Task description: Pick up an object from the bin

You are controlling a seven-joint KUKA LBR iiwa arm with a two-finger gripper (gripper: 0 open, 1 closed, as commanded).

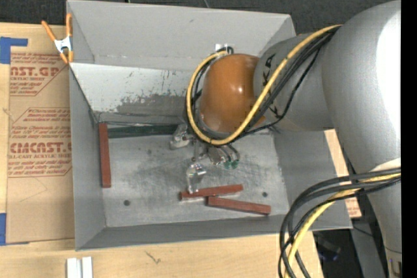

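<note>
My gripper hangs low over the middle of the bin floor, mostly hidden under the arm's orange cover. Just in front of it lie two red-brown flat sticks: a shorter one directly below the gripper, and a longer one a little nearer the front wall, to the right. The two sticks touch at one end. A small green bit shows at the gripper's right side; I cannot tell whether it is loose.
A third red-brown stick lies along the left wall. A dark green stick lies along the foot of the back wall. The arm and its cables cover the bin's right part.
</note>
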